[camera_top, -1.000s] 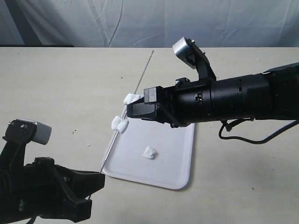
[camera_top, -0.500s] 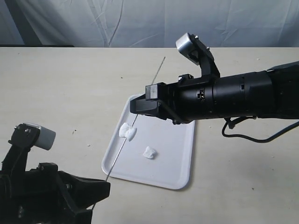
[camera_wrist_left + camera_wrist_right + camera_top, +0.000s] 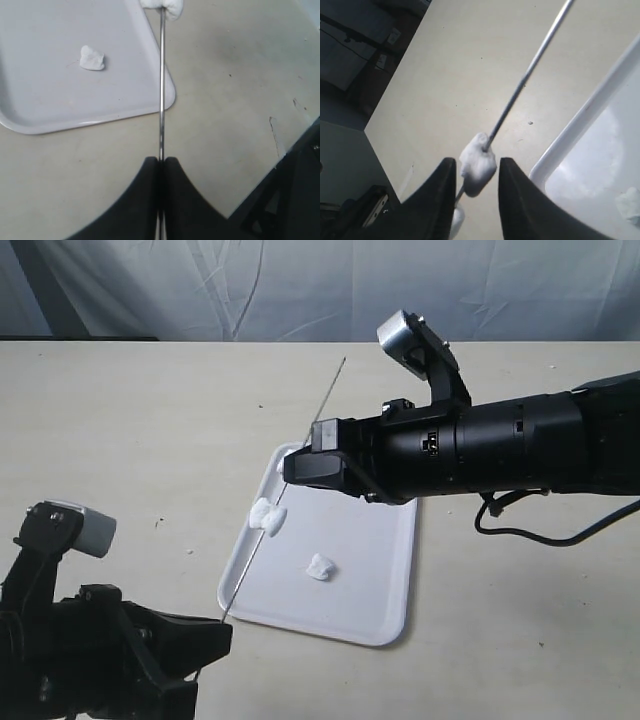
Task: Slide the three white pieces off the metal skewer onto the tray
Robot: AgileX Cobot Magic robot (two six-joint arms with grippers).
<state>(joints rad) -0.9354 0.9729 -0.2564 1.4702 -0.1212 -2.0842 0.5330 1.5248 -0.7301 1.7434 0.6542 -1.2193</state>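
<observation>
The metal skewer [image 3: 300, 455] slants up over the left edge of the tray [image 3: 385, 585]. My left gripper [image 3: 220, 628] is shut on its lower end, seen close in the left wrist view [image 3: 161, 161]. One white piece [image 3: 267, 516] sits mid-rod. A second white piece [image 3: 478, 169] sits higher on the rod, between the spread jaws of my open right gripper [image 3: 476, 172], with a gap on each side. In the exterior view that piece [image 3: 291, 453] peeks out at the right gripper [image 3: 290, 466]. The third white piece [image 3: 320, 566] lies loose on the tray.
The tray's raised rim [image 3: 585, 115] runs close beside the right gripper's fingers. Beige tabletop [image 3: 150, 430] stretches to the left and behind, with a pale cloth backdrop [image 3: 300, 285] at the far edge. The right arm's black body [image 3: 500, 450] spans the tray's far side.
The left gripper carried the skewer right over the tray's edge, then a little back left. The mid-rod piece moved with it. The right gripper now straddles the upper piece.
</observation>
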